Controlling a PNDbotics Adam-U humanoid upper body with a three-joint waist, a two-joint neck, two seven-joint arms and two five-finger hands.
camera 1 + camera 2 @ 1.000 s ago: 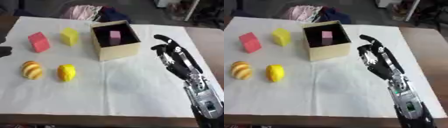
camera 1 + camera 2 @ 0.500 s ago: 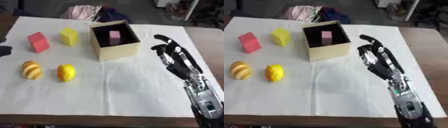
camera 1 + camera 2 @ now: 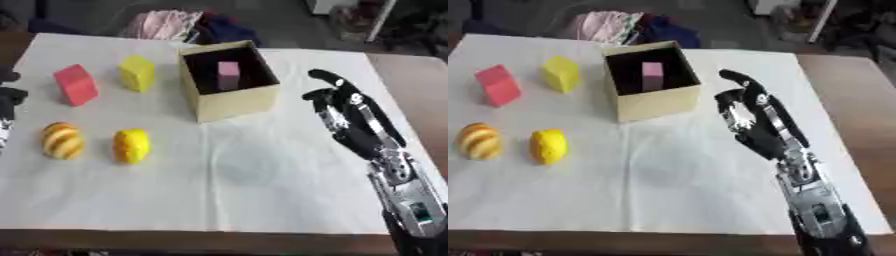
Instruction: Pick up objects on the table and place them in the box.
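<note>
An open tan cardboard box stands near the middle back of the white cloth, with a pink block inside it. To its left lie a yellow cube and a red block. Nearer the front left sit a striped orange-yellow ball and a yellow lemon-like object. My right hand hovers to the right of the box, fingers curved and spread, holding nothing. A sliver of my left hand shows at the left edge, its fingers partly hidden.
The white cloth covers most of a brown table. A heap of pink and dark clothing lies beyond the far edge, behind the box.
</note>
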